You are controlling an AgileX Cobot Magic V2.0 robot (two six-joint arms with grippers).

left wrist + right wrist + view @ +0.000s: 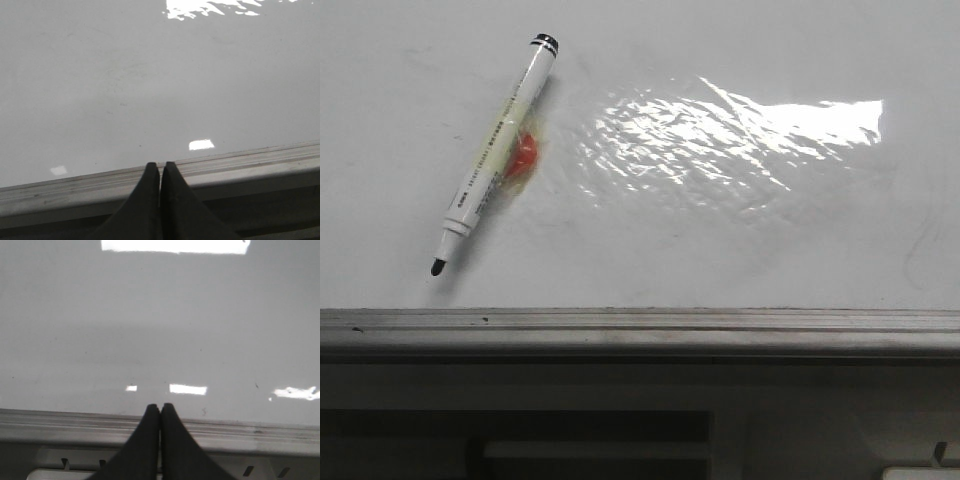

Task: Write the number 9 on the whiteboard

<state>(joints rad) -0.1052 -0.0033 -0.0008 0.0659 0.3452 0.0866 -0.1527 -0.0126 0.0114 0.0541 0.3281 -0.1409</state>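
The whiteboard (720, 250) fills the front view, glossy white with wrinkled glare and faint smudges. No number 9 shows on it. A white marker (495, 155) with a black uncapped tip lies slanted at the board's left, propped on an orange blob (523, 155). Neither gripper appears in the front view. In the left wrist view my left gripper (160, 165) is shut with nothing in it, over the board's grey edge rail (240, 162). In the right wrist view my right gripper (160, 406) is shut and empty, also over the rail (250, 430).
The grey metal rail (640, 325) runs along the board's near edge. Below it lies a grey frame with dark slots (520, 425). Bright glare (740, 130) covers the board's middle right.
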